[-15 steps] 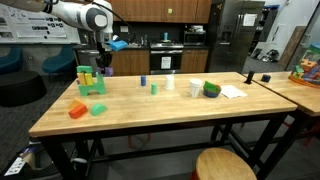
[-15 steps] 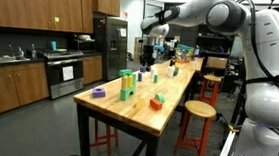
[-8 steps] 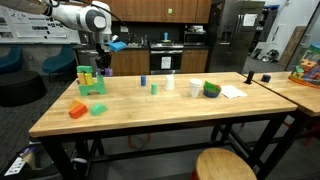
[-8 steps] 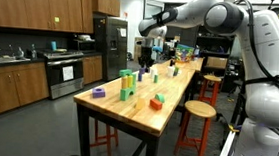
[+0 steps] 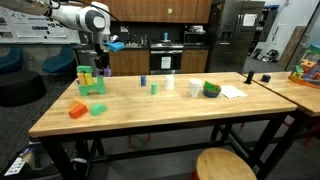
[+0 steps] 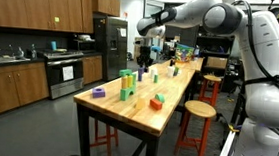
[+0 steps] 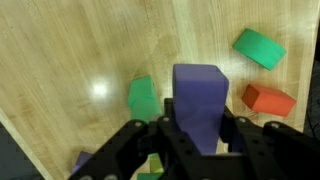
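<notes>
Between fingers [image 7: 233,138]: purple block [image 7: 197,95], gripper [image 7: 197,138] clamped on both its sides, lifted clear of wooden table [image 7: 60,50]. Arm [image 5: 80,15] bent over table end, wrist pointing straight down. Under fingers: green block [image 7: 142,97]. Beyond them: red block [image 7: 268,99], green piece [image 7: 259,46].

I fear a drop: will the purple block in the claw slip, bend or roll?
The purple block looks stiff, with flat faces, so the claw probably holds it squarely. Its smooth sides might slip a little. Set down, it should not roll.
</notes>
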Controlling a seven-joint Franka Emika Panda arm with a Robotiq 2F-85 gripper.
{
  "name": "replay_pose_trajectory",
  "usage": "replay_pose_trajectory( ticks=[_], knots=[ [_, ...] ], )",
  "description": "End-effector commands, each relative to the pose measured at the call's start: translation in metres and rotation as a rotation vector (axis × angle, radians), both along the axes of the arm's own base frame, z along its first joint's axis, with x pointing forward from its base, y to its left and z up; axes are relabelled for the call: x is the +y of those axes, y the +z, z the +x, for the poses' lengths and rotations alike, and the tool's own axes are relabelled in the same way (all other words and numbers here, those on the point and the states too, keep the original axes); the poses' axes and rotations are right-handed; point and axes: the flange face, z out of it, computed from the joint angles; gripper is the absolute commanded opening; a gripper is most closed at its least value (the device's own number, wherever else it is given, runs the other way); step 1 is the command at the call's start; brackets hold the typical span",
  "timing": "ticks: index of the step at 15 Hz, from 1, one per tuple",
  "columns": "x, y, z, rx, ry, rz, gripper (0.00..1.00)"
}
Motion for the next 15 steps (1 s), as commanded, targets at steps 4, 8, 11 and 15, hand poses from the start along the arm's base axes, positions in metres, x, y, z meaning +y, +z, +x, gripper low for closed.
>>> replay_pose_trajectory(
  ticks=[4, 8, 11, 15],
  knots=[
    [0.006, 0.019, 0.006, -0.001, 0.041, 0.002, 0.16],
    [0.011, 0.019, 0.009, -0.010, 0.045, -0.006, 0.16],
    [0.016, 0.017, 0.011, -0.010, 0.051, -0.004, 0.16],
    [0.023, 0.014, 0.014, -0.004, 0.063, -0.003, 0.16]
  ],
)
